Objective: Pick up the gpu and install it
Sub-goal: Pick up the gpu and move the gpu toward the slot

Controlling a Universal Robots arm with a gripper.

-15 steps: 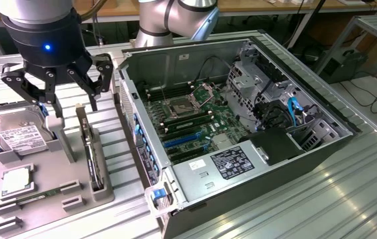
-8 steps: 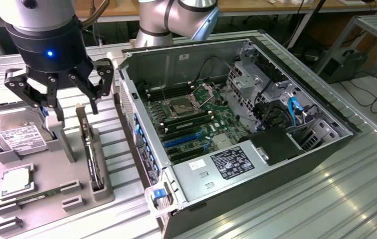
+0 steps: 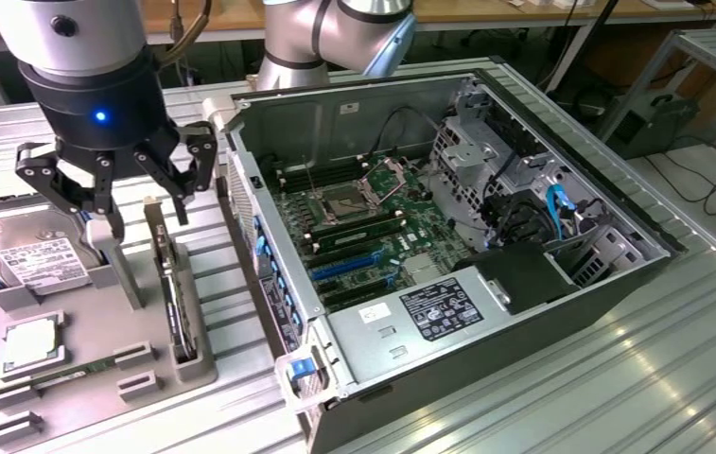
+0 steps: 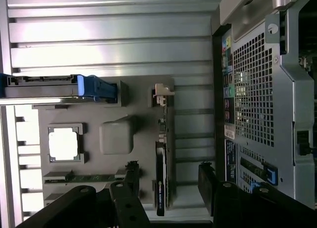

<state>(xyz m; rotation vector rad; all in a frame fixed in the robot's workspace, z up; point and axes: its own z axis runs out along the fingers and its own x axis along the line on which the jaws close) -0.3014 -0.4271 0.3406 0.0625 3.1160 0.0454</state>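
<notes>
In the exterior view, the gripper hung over the grey holder tray at the exterior view's left, with its fingers spread wide and nothing held between them. The gpu stood on its edge in a slot along the tray's right side, and its far end lay between the open fingers with no contact visible. A hard drive stood in the far left part of the tray, a processor lay nearer, and a memory stick lay nearer than that. To the exterior view's right of the tray, the open computer case lay on the slatted metal table, with its motherboard and blue expansion slots exposed. In the wrist view, the gripper stood wide open, with one dark finger on each side of the gpu, and the jaws held nothing. The card showed edge-on, with its pale bracket at the end farther from the fingers. The hard drive, processor and memory stick sat in the holder tray, on the side of the gpu away from the computer case.
</notes>
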